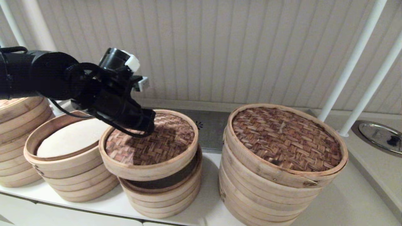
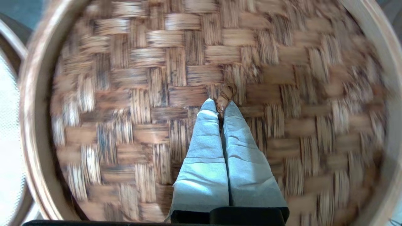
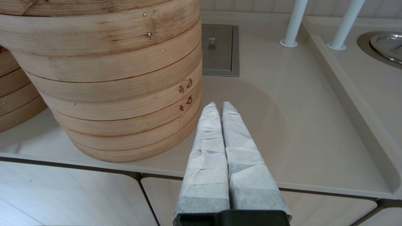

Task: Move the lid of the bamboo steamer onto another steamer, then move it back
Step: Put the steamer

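The bamboo steamer lid hangs tilted over the smallest steamer stack, a dark gap showing beneath; I judge it mid-transfer, needing levelling before it seats. The left gripper is clenched on the lid's small loop handle, amid coarse woven strips. The right gripper idles closed beside the biggest stack.

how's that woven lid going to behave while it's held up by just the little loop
Likely light and stiff: the bamboo steamer lid hangs tilted without sagging. Apt to swing or tip, since the left hand pinches only the small centre loop. It hangs askew above the small steamer.
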Available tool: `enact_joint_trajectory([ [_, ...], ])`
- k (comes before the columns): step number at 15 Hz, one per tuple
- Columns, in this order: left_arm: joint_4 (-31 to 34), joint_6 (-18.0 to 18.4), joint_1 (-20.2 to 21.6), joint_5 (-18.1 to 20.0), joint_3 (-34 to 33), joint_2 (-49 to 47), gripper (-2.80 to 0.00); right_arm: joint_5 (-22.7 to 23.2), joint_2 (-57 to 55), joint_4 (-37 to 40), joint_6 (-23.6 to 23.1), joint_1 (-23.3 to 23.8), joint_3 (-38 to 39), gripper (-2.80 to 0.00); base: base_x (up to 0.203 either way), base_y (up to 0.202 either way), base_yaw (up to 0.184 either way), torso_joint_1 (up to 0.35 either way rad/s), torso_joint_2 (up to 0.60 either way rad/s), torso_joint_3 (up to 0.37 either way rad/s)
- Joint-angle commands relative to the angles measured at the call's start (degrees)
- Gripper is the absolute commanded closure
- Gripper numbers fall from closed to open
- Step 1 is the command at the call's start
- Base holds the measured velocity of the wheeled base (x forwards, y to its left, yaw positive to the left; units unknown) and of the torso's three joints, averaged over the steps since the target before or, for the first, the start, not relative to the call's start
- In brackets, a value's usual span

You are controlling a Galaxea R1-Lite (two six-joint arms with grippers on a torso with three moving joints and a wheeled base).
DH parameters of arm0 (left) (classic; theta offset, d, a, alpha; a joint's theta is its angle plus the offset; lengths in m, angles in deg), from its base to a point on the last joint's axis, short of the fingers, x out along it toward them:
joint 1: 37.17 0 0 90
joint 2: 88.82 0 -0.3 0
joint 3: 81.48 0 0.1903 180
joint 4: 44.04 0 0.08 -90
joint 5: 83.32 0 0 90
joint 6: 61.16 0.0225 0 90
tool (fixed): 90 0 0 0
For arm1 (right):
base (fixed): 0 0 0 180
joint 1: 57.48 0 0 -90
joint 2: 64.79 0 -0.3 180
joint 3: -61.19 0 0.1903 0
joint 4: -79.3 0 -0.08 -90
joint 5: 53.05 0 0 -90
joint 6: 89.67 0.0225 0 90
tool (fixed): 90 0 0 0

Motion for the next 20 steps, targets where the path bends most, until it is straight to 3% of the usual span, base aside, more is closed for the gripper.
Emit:
enact_joint_trajectory([
  [1, 0.8, 0.0, 1.2, 0.1, 0.8, 1.5, 0.0, 0.0, 0.0, 0.0, 0.0, 0.0, 0.0, 0.0, 0.0, 0.0, 0.0, 0.0, 0.0, 0.0],
  [9, 2.4, 0.0, 6.2, 0.8, 0.3, 6.2, 0.0, 0.0, 0.0, 0.0, 0.0, 0.0, 0.0, 0.0, 0.0, 0.0, 0.0, 0.0, 0.0, 0.0],
  [13, 4.4, 0.1, 13.3, 1.6, 0.2, 8.8, 0.0, 0.0, 0.0, 0.0, 0.0, 0.0, 0.0, 0.0, 0.0, 0.0, 0.0, 0.0, 0.0, 0.0],
  [20, 4.4, 0.4, 29.5, 10.5, -1.1, 10.6, 0.0, 0.0, 0.0, 0.0, 0.0, 0.0, 0.0, 0.0, 0.0, 0.0, 0.0, 0.0, 0.0, 0.0],
])
